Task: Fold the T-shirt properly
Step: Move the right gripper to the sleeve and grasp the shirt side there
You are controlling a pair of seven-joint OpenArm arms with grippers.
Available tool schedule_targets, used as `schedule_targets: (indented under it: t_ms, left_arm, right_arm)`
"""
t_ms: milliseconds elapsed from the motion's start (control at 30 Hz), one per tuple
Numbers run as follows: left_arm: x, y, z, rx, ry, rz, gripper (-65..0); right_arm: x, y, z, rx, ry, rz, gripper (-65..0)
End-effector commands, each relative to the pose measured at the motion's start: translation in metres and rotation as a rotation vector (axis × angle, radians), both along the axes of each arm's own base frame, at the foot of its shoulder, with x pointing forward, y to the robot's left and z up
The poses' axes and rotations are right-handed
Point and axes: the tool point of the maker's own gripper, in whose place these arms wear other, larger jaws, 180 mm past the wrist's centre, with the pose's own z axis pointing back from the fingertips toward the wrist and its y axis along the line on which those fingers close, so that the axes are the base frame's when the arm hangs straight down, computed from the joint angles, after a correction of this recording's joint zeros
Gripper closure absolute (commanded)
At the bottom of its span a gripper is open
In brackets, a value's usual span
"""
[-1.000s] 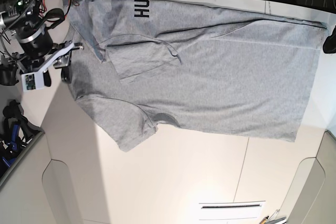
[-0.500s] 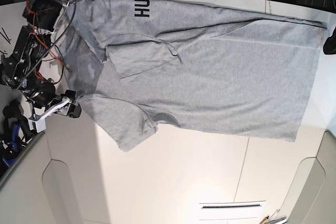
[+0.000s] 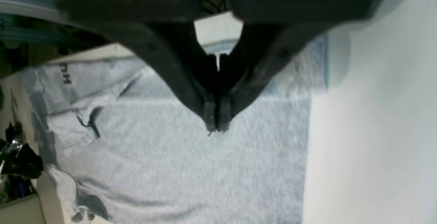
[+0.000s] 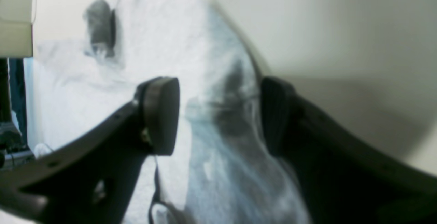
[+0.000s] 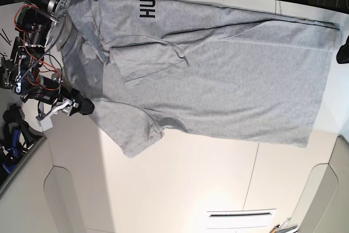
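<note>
The T-shirt (image 5: 229,80) lies spread flat across the white table, with dark lettering (image 5: 147,8) near the far left. One sleeve is folded onto the body (image 5: 147,58). At the shirt's left edge, my right gripper (image 5: 82,106) stands open by the near shoulder. In the right wrist view its fingers (image 4: 160,114) straddle the T-shirt's edge (image 4: 222,121), a fold of cloth between them. My left gripper (image 3: 215,114) is shut with nothing in it and hangs above the T-shirt (image 3: 170,169) near the hem. Only a dark part of the left arm (image 5: 343,47) shows at the right edge.
The bare white table (image 5: 180,189) runs along the front, with a white label strip (image 5: 240,214) at the bottom. Red wires and the right arm's body (image 5: 32,36) crowd the far left. Blue and black gear (image 5: 11,135) sits off the table's left edge.
My right arm has swung from beside the collar toward the front along the shirt's left edge. It then moved in until its open fingers reached the cloth. The left gripper has stayed put.
</note>
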Motion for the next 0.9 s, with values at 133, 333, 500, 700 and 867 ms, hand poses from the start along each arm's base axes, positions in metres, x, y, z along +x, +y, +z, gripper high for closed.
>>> schedule_targets:
  t_ms: [133,333,500,700,867]
  left_arm:
    - [0.007,0.004,0.013,0.022,-0.041,-0.008,0.0]
    - [0.025,0.008,0.028,0.021,-0.14,0.022,0.0]
    - [0.069,0.009,0.065,0.02,-0.312,0.029,-2.6]
    - [0.116,0.026,0.111,0.151,-0.517,0.083,-22.8]
    - [0.154,0.035,0.109,0.24,-0.51,0.131,-22.8]
  right_arm:
    - [-0.005,-0.004,-0.003,-0.041,0.037,0.031,-35.7]
    - [-0.004,-0.004,-0.003,-0.042,0.036,0.03,0.0]
    - [-0.005,-0.004,-0.003,-0.042,0.036,0.031,0.0]
    - [-0.005,-0.004,-0.003,-0.042,0.036,0.031,0.0]
    - [-0.005,-0.004,-0.003,-0.041,0.036,0.031,0.0]
